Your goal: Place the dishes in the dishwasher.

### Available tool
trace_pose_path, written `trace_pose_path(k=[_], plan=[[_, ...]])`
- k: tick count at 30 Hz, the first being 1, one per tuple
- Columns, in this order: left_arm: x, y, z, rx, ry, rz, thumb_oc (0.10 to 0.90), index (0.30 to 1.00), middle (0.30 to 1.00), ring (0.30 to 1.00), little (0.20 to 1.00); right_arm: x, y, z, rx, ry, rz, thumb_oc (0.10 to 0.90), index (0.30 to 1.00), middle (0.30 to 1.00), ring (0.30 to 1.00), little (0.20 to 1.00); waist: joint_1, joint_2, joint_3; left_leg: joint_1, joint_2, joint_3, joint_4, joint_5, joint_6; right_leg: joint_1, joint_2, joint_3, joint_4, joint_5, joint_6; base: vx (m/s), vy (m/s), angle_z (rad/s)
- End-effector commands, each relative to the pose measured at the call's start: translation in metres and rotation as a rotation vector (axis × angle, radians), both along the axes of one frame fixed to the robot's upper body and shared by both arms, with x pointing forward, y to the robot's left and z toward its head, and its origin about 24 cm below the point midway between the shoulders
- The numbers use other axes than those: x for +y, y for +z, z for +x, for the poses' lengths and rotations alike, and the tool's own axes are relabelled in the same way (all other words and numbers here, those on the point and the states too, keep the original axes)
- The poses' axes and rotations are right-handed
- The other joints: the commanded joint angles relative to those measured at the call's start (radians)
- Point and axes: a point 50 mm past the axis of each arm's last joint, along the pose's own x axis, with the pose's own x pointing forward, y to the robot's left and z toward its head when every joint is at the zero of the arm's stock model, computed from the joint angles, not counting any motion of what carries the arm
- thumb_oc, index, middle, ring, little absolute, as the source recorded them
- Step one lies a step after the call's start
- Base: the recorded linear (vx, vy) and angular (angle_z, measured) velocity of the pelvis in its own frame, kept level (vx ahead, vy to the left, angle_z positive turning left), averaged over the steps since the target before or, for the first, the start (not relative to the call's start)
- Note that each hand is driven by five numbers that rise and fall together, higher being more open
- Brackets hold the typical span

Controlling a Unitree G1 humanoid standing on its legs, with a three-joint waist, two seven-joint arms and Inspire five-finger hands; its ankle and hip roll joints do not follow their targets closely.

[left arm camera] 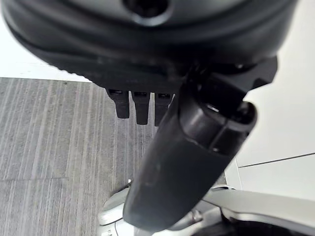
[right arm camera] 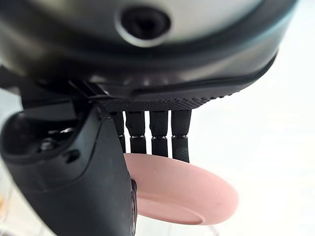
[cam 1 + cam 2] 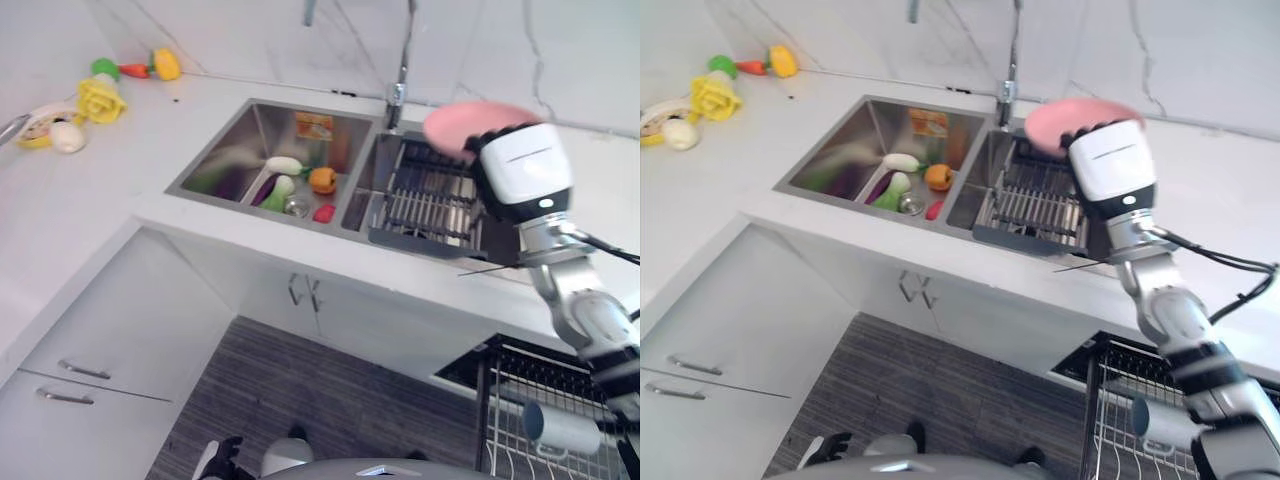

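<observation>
Right wrist view hides part of the pink plate (image 2: 184, 189) behind the right hand (image 2: 88, 191), whose thumb and fingers (image 2: 160, 135) pinch its rim. From the head, that plate is held above the sink rack (image 3: 425, 200), by the faucet (image 3: 400, 70). Toy vegetables (image 3: 295, 180) lie in the left basin (image 3: 240, 140). A mug (image 3: 560, 428) sits in the dishwasher rack (image 3: 520, 410), cut off at the corner. Left hand (image 1: 187, 147) hangs over the floor (image 1: 54, 132), fingers relaxed, holding nothing.
</observation>
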Motion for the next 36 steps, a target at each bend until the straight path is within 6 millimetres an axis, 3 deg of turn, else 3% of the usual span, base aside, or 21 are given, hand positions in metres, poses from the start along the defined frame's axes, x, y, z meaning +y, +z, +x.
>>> trace_pose_path(k=[1,7,10,15,19,22,23,24,29,31,32,33,36], plan=[[-0.009,0.007,0.029,-0.095,-0.109,-0.024,0.8,0.9,0.9,0.9,0.9,-0.006,0.06,-0.014,-0.291,0.049,0.025,0.4,0.3,0.3,0.3,0.3,-0.05,-0.028,-0.038,-0.079,0.053,0.079,0.008,0.142,-0.067,0.07,-0.03,0.071,0.024,-0.138,0.051,0.03,0.043,-0.62],[-0.003,0.015,0.027,-0.145,-0.067,-0.041,0.8,0.9,0.9,0.9,0.9,-0.037,0.053,-0.07,-0.293,-0.083,0.026,0.4,0.3,0.3,0.3,0.3,-0.156,-0.02,-0.031,-0.041,0.042,0.167,-0.002,0.114,-0.053,0.012,-0.041,0.168,0.038,-0.115,0.067,0.03,0.059,-0.59],[0.001,0.002,0.017,-0.061,0.01,0.002,0.8,0.9,0.9,0.9,0.9,-0.052,0.02,-0.083,-0.183,-0.155,0.177,0.4,0.3,0.3,0.3,0.3,-0.21,-0.023,-0.027,-0.026,0.038,0.204,-0.003,0.098,-0.053,-0.007,-0.043,0.199,0.05,-0.115,0.072,0.02,0.039,-0.66],[-0.004,0.004,0.036,-0.121,0.024,0.03,0.8,0.9,0.9,0.9,0.9,-0.045,-0.023,-0.082,0.004,-0.133,0.318,0.4,0.3,0.3,0.3,0.3,-0.266,-0.028,0.009,-0.013,0.031,0.254,-0.003,0.09,-0.047,-0.067,-0.045,0.261,0.092,-0.108,0.072,-0.03,0.038,-0.52],[-0.001,0.008,0.059,-0.164,0.021,0.069,0.8,0.9,0.9,0.9,0.9,-0.041,-0.072,-0.061,0.26,-0.129,0.411,0.4,0.3,0.3,0.3,0.3,-0.263,-0.044,0.059,-0.01,0.026,0.271,0.003,0.08,-0.043,-0.104,-0.053,0.287,0.124,-0.108,0.076,-0.08,0.008,-0.34],[0.001,0.009,0.065,-0.168,0.023,0.087,0.8,0.9,0.9,0.9,0.9,-0.039,-0.085,-0.052,0.313,-0.131,0.417,0.4,0.3,0.3,0.3,0.3,-0.254,-0.052,0.078,-0.016,0.023,0.27,0.004,0.077,-0.041,-0.118,-0.058,0.293,0.133,-0.106,0.077,-0.06,-0.016,-0.14],[0.004,0.007,0.066,-0.145,0.016,0.106,0.8,0.9,0.9,0.9,0.9,-0.038,-0.102,-0.045,0.404,-0.139,0.439,0.4,0.3,0.3,0.3,0.3,-0.237,-0.057,0.092,-0.024,0.022,0.262,0.007,0.077,-0.04,-0.127,-0.063,0.291,0.141,-0.105,0.076,-0.07,-0.023,0.05],[0.004,0.007,0.066,-0.145,0.016,0.106,0.8,0.9,0.9,0.9,0.9,-0.038,-0.102,-0.045,0.404,-0.139,0.439,0.4,0.3,0.3,0.3,0.3,-0.237,-0.057,0.092,-0.024,0.022,0.262,0.007,0.077,-0.04,-0.127,-0.063,0.291,0.141,-0.105,0.076,-0.06,-0.028,0.01],[0.009,0.003,0.063,-0.081,0.025,0.136,0.8,0.9,0.9,0.9,0.9,-0.036,-0.144,-0.033,0.595,-0.168,0.54,0.4,0.3,0.3,0.3,0.3,-0.205,-0.067,0.115,-0.043,0.021,0.246,0.018,0.077,-0.042,-0.124,-0.076,0.268,0.144,-0.101,0.075,-0.03,-0.03,0.17],[0.013,0.002,0.059,-0.051,0.029,0.151,0.8,0.9,0.9,0.9,0.9,-0.037,-0.157,-0.029,0.646,-0.206,0.49,0.4,0.3,0.3,0.3,0.3,-0.195,-0.069,0.117,-0.041,0.022,0.24,0.015,0.079,-0.044,-0.114,-0.078,0.257,0.137,-0.1,0.075,0.01,-0.026,0.09],[0.016,0.001,0.056,-0.036,0.035,0.159,0.8,0.9,0.9,0.9,0.9,-0.039,-0.159,-0.029,0.653,-0.223,0.475,0.569,0.554,0.554,0.554,0.554,-0.19,-0.069,0.115,-0.04,0.021,0.239,0.013,0.079,-0.045,-0.11,-0.079,0.252,0.135,-0.099,0.075,0.03,-0.019,0.13],[0.019,0.001,0.054,-0.027,0.047,0.168,0.8,0.9,0.9,0.9,0.9,-0.041,-0.161,-0.028,0.653,-0.237,0.481,0.8,0.9,0.9,0.9,0.9,-0.187,-0.07,0.115,-0.038,0.021,0.237,0.011,0.08,-0.046,-0.104,-0.079,0.247,0.13,-0.098,0.075,0.03,-0.019,0.18],[0.021,0.001,0.051,-0.016,0.056,0.178,0.8,0.9,0.9,0.9,0.9,-0.043,-0.159,-0.028,0.639,-0.246,0.497,0.8,0.9,0.9,0.9,0.9,-0.18,-0.067,0.111,-0.036,0.021,0.233,0.007,0.083,-0.049,-0.086,-0.076,0.233,0.115,-0.097,0.075,0.02,-0.018,0.15]])
